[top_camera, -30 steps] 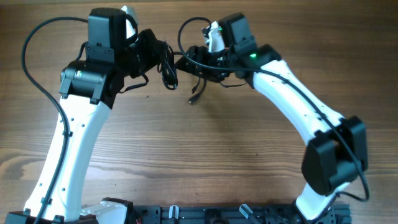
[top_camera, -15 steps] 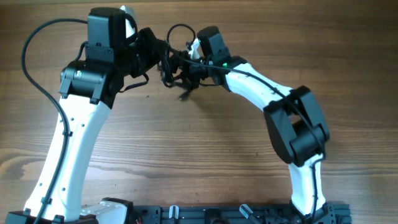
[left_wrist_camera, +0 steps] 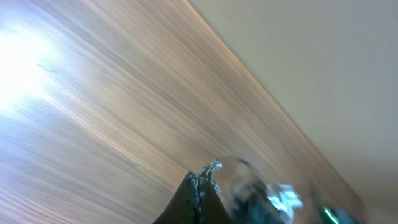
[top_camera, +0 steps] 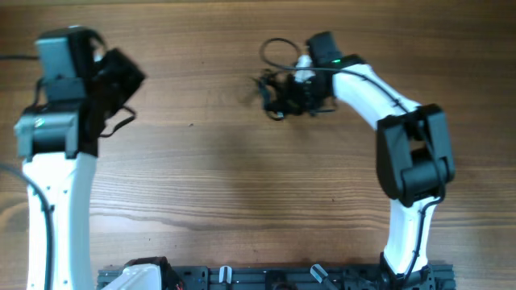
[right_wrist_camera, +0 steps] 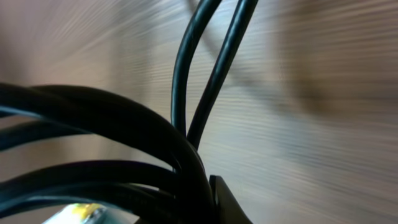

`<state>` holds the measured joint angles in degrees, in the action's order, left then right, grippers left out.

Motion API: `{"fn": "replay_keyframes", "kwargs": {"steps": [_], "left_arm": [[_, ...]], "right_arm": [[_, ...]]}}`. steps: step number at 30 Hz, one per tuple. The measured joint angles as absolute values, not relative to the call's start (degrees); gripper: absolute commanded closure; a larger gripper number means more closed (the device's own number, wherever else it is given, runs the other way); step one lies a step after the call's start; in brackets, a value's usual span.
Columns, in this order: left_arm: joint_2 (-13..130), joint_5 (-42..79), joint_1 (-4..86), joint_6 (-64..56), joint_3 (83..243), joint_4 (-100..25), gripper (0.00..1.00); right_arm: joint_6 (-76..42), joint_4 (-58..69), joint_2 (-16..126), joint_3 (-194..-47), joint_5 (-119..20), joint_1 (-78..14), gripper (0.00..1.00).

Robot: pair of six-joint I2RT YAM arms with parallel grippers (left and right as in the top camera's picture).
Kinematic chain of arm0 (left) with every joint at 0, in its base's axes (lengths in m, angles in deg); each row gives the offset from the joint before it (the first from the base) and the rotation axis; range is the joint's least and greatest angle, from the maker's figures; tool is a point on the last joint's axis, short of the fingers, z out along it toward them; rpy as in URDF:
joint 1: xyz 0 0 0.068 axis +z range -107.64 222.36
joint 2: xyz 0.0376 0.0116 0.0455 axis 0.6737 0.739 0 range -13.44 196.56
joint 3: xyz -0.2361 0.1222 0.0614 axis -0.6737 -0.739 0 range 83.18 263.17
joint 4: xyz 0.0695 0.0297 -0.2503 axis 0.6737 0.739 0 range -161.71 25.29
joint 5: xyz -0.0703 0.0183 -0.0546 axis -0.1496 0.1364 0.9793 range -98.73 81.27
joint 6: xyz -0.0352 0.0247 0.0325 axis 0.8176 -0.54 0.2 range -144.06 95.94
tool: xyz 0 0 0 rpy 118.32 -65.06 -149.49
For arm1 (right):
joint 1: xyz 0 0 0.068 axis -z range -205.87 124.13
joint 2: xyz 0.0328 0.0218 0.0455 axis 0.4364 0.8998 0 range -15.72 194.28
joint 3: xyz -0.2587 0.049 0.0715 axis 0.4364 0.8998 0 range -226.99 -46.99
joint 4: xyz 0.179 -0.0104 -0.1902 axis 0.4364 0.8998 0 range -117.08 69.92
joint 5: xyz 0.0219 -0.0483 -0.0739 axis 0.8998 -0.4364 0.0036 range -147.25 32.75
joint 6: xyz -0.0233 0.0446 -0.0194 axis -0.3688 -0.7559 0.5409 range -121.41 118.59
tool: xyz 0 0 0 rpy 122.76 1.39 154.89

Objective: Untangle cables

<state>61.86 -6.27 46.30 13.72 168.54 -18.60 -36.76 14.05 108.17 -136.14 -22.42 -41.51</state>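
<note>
The untangling looks barely begun: the cables (top_camera: pixel 284 90) sit in one knotted clump on the far side of the desk (top_camera: pixel 242 185), right of its middle. The right hand (top_camera: pixel 305 87) is buried in that clump and appears clamped on it; its wrist view shows cords pressed against a finger. The left hand (top_camera: pixel 121 76) is pinched together, well apart from the clump, with no cable visibly in it. I count one clump, two arms and two hands. The separate cords cannot be counted, and all of them remain to be pulled apart.
</note>
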Motion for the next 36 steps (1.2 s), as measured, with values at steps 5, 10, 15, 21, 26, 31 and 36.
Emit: {"fn": "replay_keyframes", "kwargs": {"steps": [5,10,15,21,26,31,36], "left_arm": [[60.6,-15.6,49.2,9.8,169.1,-13.9,0.96],[62.7,-4.1,47.4,2.7,169.1,-13.6,0.96],[69.1,6.3,42.4,-3.4,169.1,-13.8,0.96],[70.9,9.0,37.8,-7.1,169.1,-14.1,0.96],[71.5,9.2,32.8,-8.5,169.1,-13.7,0.94],[80.7,7.6,19.6,-11.3,169.2,-14.4,0.75],[90.4,4.8,12.5,-13.3,169.2,-18.3,0.58]], "right_arm": [[-26.3,19.4,103.3,-135.6,-32.7,-35.8,0.96],[-14.5,23.6,98.9,-135.6,-32.0,-37.8,0.5],[-11.7,26.2,95.4,-135.6,-32.7,-39.3,0.0],[-13.8,27.5,92.2,-135.6,-36.7,-38.6,0.01],[-18.6,25.3,92.2,-135.7,-37.8,-34.4,0.0],[-19.4,25.1,92.2,-135.7,-37.3,-26.9,0.0],[-19.3,25.2,92.2,-135.7,-37.1,-24.2,0.0]]}}
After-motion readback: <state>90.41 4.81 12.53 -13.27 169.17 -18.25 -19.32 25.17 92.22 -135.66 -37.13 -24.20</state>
